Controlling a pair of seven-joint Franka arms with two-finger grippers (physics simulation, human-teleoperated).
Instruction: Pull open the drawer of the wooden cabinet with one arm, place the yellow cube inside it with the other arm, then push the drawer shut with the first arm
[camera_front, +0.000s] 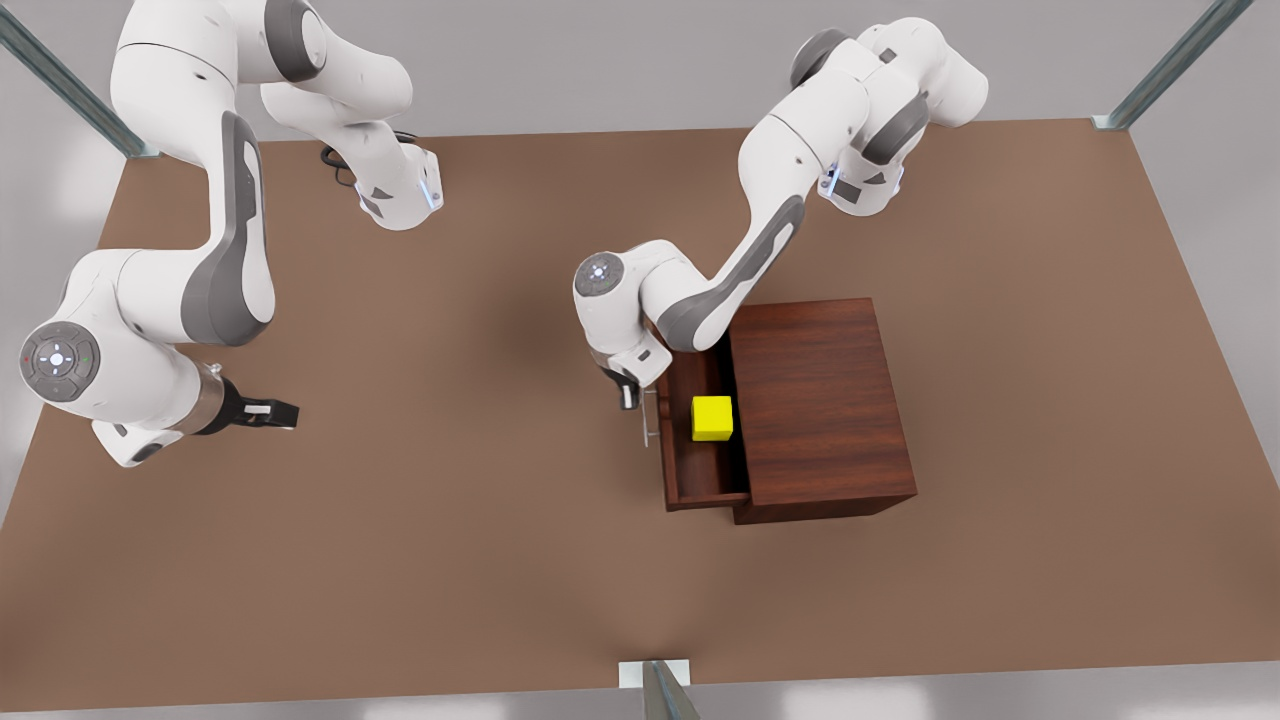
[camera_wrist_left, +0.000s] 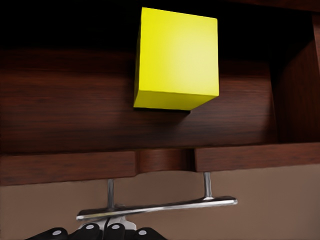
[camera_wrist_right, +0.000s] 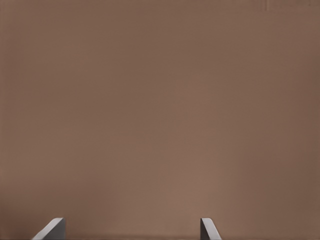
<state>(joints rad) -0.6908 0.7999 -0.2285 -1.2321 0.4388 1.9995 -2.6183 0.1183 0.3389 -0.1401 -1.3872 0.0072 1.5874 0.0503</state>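
Yellow cube (camera_front: 712, 417) in open drawer (camera_front: 690, 480), left gripper (camera_front: 629, 396) at handle

The left claw (camera_front: 628, 397) crowds the drawer (camera_front: 700, 480) handle (camera_wrist_left: 156, 209); above the yellow cube (camera_front: 712, 418) seems unobstructed.

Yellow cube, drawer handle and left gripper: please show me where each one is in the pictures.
yellow cube (camera_front: 712, 417): front view, its top face.
drawer handle (camera_wrist_left: 165, 207): left wrist view, middle of the silver bar.
left gripper (camera_front: 627, 394): front view, its fingertips at the handle.
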